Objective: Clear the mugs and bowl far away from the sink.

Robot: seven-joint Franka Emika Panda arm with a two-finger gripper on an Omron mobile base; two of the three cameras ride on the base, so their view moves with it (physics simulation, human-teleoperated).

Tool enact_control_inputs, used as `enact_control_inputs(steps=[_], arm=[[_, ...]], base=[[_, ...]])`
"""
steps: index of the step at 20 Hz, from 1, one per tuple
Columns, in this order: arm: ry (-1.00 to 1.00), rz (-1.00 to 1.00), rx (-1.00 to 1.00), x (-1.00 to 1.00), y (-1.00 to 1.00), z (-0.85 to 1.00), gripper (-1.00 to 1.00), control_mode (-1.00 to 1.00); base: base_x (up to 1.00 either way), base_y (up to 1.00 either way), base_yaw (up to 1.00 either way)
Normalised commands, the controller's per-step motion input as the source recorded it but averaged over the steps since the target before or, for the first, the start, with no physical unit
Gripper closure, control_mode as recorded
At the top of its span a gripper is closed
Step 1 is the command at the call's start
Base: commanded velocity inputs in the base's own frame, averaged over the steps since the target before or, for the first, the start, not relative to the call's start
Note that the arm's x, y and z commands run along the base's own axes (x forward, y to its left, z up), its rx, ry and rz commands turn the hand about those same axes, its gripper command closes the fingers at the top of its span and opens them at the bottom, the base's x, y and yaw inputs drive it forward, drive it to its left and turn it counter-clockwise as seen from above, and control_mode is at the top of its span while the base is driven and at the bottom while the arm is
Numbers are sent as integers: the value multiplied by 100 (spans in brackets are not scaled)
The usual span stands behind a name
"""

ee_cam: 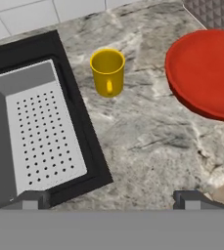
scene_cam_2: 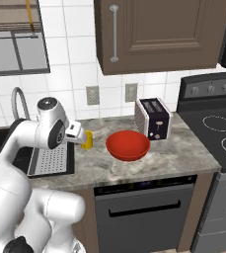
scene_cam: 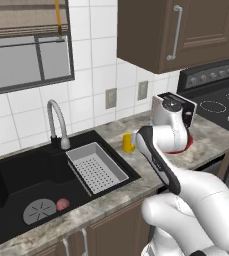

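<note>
Mug point(ee_cam: 107, 72), plain yellow, stands upright on the marble surface point(ee_cam: 147, 141), mouth up, its handle turned toward the hand camera. It sits just beside the sink's point(scene_cam: 16, 185) right rim, apart from it, with the red bowl point(scene_cam_2: 128, 145) near on its other side and not touching. The bowl rests upright and open, wide and shallow, in front of a toaster point(scene_cam_2: 154, 118) whose slots face up. No writing or brand can be read on mug, bowl or toaster.

Inside the black sink a grey perforated tray point(scene_cam: 97, 167) lies along the right end, its long axis running from the back wall toward the front edge. A curved chrome tap point(scene_cam: 56, 122) rises behind the basin, and a small reddish thing point(scene_cam: 62, 204) lies on the basin floor next to a round grey drain cover point(scene_cam: 39, 211); what it is cannot be told.

The arm rises from the base, bends at the elbow and reaches forward over the surface, wrist angled down so the hand looks at the stretch between tray and bowl. The fingers point(ee_cam: 113, 199) stand wide apart with nothing between them, above the surface and short of the mug.

A stove point(scene_cam_2: 218, 128) stands to the right, cabinets above.
</note>
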Motion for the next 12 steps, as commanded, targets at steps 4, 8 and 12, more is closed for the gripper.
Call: enact_control_inputs(steps=[4,8,12], arm=[[3,0,0,25,0,-22,-100,-100],[0,0,0,30,2,-19,-100,-100],[1,0,0,25,0,-19,-100,-100]], base=[[0,0,0],[0,0,0],[0,0,0]])
